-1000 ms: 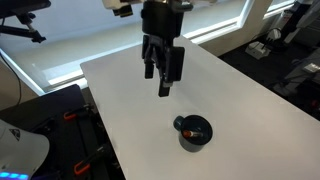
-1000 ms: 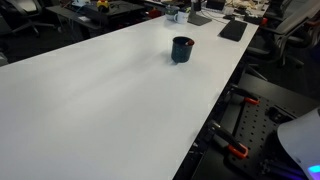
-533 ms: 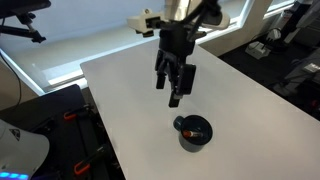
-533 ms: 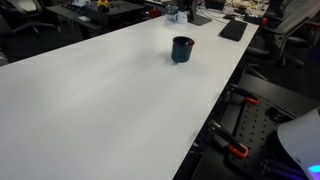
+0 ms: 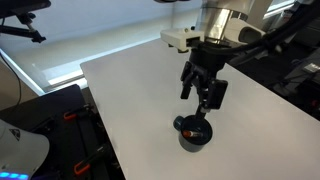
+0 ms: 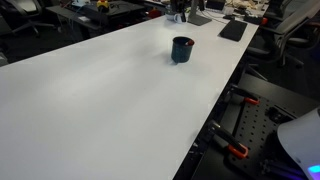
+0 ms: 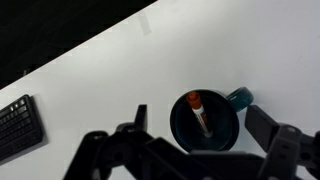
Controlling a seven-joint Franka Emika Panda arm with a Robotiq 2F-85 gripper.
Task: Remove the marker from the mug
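We see a smooth, matt white table [image 6: 100,90], a dark mug [image 6: 182,49] with slight sheen, and a plastic-looking marker [image 7: 200,117].

The arm [image 5: 228,18] is hanging in from the top edge of an exterior view, with the wrist [image 5: 212,52] angling downward. The pincer [image 5: 200,100] is pointing down at a slight tilt. Its fingers [image 5: 213,97] are standing apart. In the wrist view, the two fingers are sitting wide at either side of the frame and are gripping nothing.
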